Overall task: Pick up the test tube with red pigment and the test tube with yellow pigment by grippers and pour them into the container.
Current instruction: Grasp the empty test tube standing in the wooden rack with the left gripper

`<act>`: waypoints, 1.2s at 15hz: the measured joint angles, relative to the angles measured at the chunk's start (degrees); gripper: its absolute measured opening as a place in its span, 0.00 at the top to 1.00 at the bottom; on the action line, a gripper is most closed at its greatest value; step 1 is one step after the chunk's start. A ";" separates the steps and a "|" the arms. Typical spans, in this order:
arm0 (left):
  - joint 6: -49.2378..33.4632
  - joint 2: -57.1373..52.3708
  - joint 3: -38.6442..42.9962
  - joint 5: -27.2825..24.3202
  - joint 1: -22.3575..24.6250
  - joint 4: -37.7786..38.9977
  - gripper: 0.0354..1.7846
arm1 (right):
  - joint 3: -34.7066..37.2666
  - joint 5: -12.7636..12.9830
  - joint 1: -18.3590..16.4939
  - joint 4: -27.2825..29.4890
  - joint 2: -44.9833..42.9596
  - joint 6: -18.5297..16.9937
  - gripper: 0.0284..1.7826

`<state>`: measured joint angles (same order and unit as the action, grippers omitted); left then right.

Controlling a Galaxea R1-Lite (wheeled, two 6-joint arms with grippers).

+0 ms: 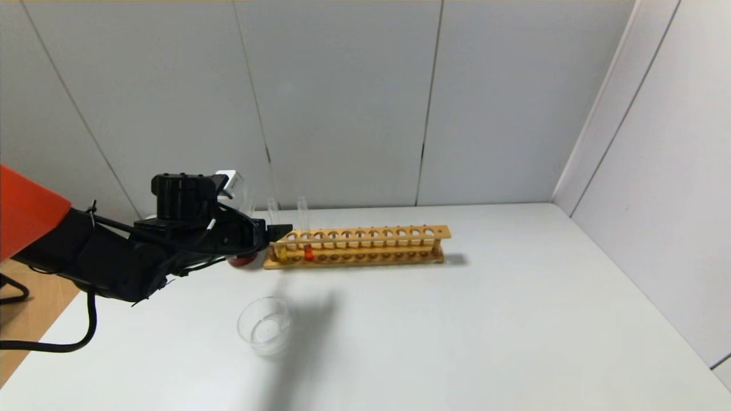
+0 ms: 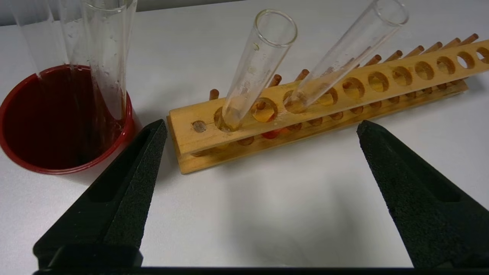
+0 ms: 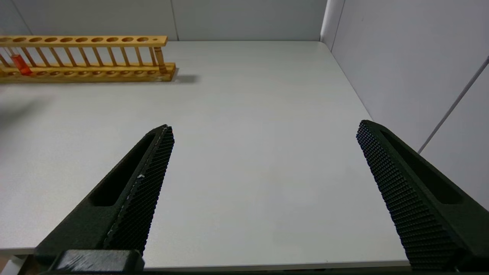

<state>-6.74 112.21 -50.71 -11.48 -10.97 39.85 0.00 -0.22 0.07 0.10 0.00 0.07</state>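
The wooden rack (image 1: 365,245) stands at the back of the table. In its left end are the test tube with yellow pigment (image 1: 281,252) and, just right of it, the test tube with red pigment (image 1: 308,252). My left gripper (image 1: 281,232) hovers at that end. It is open and empty. From the left wrist, the yellow tube (image 2: 259,57) and red tube (image 2: 344,49) lean between and beyond the left gripper (image 2: 263,126). The container (image 1: 264,326), a clear glass dish, sits nearer on the table. The right gripper (image 3: 264,126) is open over bare table, far from the rack (image 3: 88,57).
A dark red cup (image 2: 65,118) holding colourless clear tubes (image 2: 107,57) stands just left of the rack, partly hidden behind my left gripper in the head view. Grey walls close the back and right sides. The table's left edge (image 1: 40,337) lies below my left arm.
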 joint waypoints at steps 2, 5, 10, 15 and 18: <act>0.02 1.87 -1.74 0.02 0.15 -0.09 0.02 | 0.00 -0.02 0.00 0.00 0.00 0.00 0.02; 0.11 4.18 -3.69 0.99 0.26 0.02 0.02 | 0.00 -0.02 0.00 0.00 0.00 0.00 0.02; 0.46 7.33 -6.89 3.50 0.63 0.15 0.02 | 0.00 -0.02 0.00 0.00 0.00 0.00 0.02; 1.54 8.73 -8.27 3.52 0.61 -0.55 0.02 | 0.00 -0.02 0.00 0.00 0.00 0.00 0.02; 2.15 8.98 -8.37 3.52 0.56 -0.30 0.02 | 0.00 -0.02 0.00 0.00 0.00 0.00 0.02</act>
<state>-4.60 121.20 -59.09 -7.96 -10.41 39.55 0.00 -0.24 0.07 0.10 0.00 0.07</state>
